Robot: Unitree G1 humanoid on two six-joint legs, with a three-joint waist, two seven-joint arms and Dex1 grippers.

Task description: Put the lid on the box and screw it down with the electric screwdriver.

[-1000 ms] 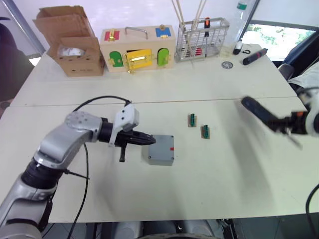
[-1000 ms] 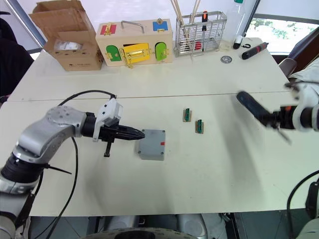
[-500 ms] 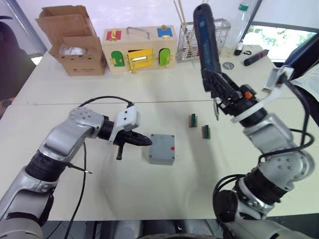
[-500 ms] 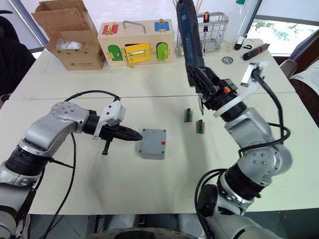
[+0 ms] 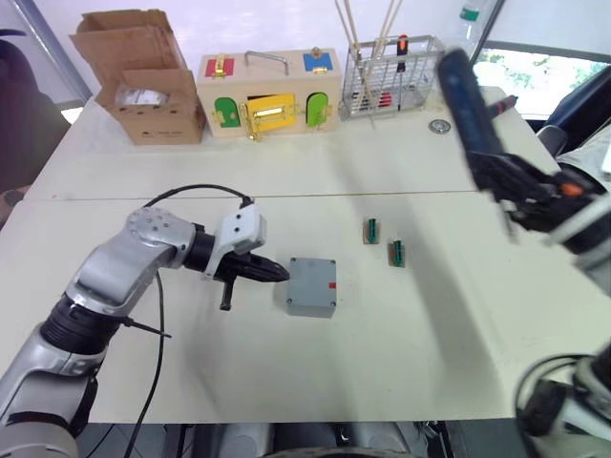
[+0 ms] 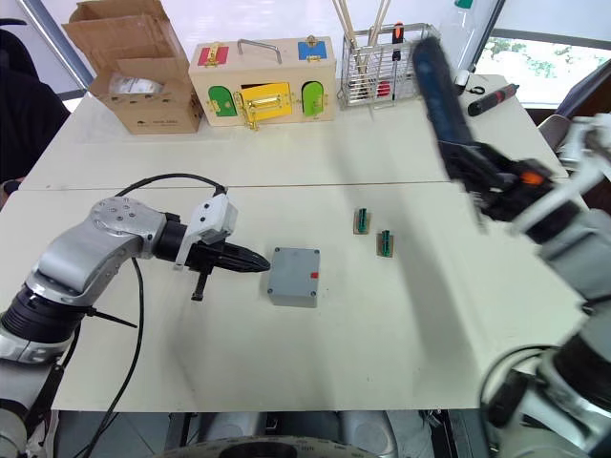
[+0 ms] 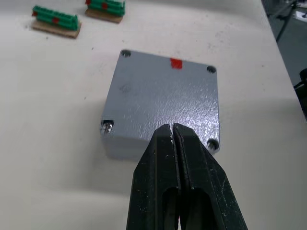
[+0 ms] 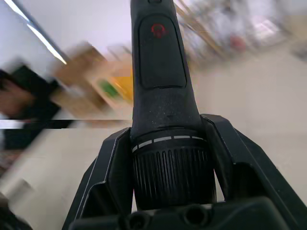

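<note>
Box [image 5: 311, 286] sits mid-counter [image 5: 286, 181] with its lid [image 7: 165, 100] on top, a red mark facing right. Right of it lie 2 small green connector blocks [image 5: 369, 230] [image 5: 394, 253]. Along the far edge stand a cardboard box [image 5: 143, 76], a wooden box with coloured doors [image 5: 265, 95] and a wire rack [image 5: 391, 74]. No writing is readable; the electric screwdriver [image 5: 470, 105] carries a red power symbol. Left claw [image 5: 272, 272] is closed and empty, its tips at the box's left edge. Right claw [image 8: 163, 158] is clamped around the screwdriver, held high on the right.
</note>
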